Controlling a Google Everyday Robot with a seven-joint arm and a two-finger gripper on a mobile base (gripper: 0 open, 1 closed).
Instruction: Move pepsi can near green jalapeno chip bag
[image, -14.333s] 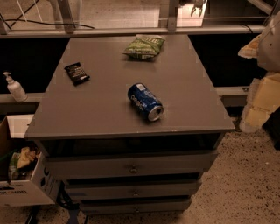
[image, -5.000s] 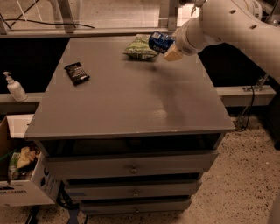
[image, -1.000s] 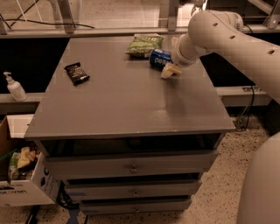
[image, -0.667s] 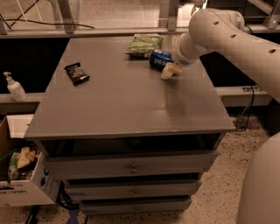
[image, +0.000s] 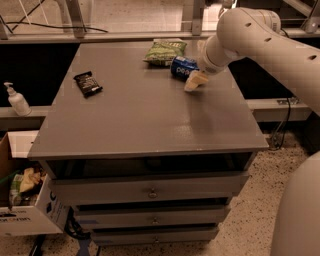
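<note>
The pepsi can (image: 181, 66), blue with white lettering, lies on its side at the back right of the grey cabinet top (image: 145, 115). It is just in front of and to the right of the green jalapeno chip bag (image: 165, 51), almost touching it. My gripper (image: 194, 79) is down at the can's right end, right against it. The white arm (image: 250, 30) reaches in from the right.
A flat black snack packet (image: 88, 83) lies at the back left of the top. A soap dispenser (image: 17, 100) stands on a ledge to the left. An open cardboard box (image: 25, 200) sits on the floor at the lower left. Drawers (image: 150, 192) are below the top.
Over the last second nothing has visibly moved. The can and gripper stay by the chip bag.
</note>
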